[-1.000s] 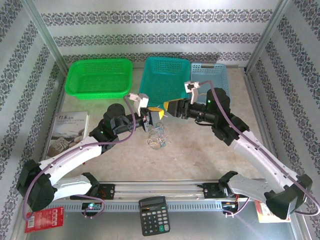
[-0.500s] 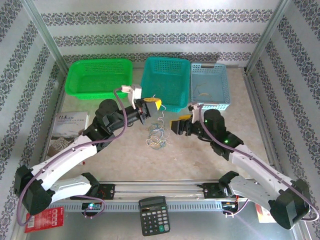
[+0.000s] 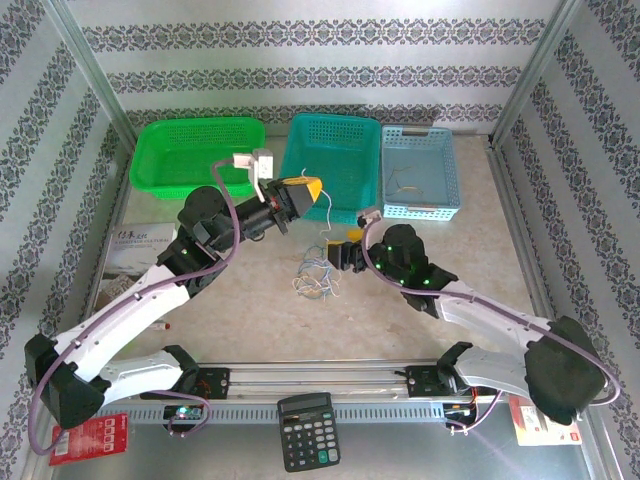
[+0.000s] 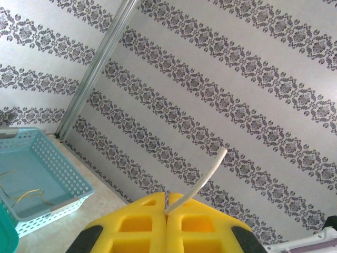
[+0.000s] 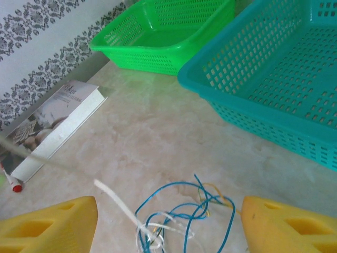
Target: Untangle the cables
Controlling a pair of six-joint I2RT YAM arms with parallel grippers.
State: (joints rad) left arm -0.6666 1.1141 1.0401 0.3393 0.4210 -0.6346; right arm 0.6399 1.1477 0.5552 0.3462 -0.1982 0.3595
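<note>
Cables (image 3: pixel 315 278): thin, limp wires in blue, yellow and whitish, a loose knot on the pale marbled surface (image 3: pixel 250 310), just in front of the teal basket (image 3: pixel 335 150). In the right wrist view the blue loops stand out, with white and yellow strands running through them.

Three perforated plastic baskets stand along the far side: green (image 3: pixel 195 150), teal and light blue (image 3: pixel 420 210). The light blue one holds a thin yellow wire (image 4: pixel 31 193).

Left tool (image 4: pixel 167 208): blocky yellow fingers pressed together, pinching a white cable (image 4: pixel 205 174). The cable's free end pokes out past the tips, slightly curved. The arm is raised and reaches over the teal basket's near-left corner, with the tool tipped toward the patterned right wall. From above, the white cable hangs from it down to the knot.

Right tool (image 5: pixel 169 204): fingers spread wide, well above the surface, the knot lying below and beyond them. They do not touch it. The arm is stretched out, reaching leftward.

A glossy book (image 5: pixel 58 116) lies flat at the left.
</note>
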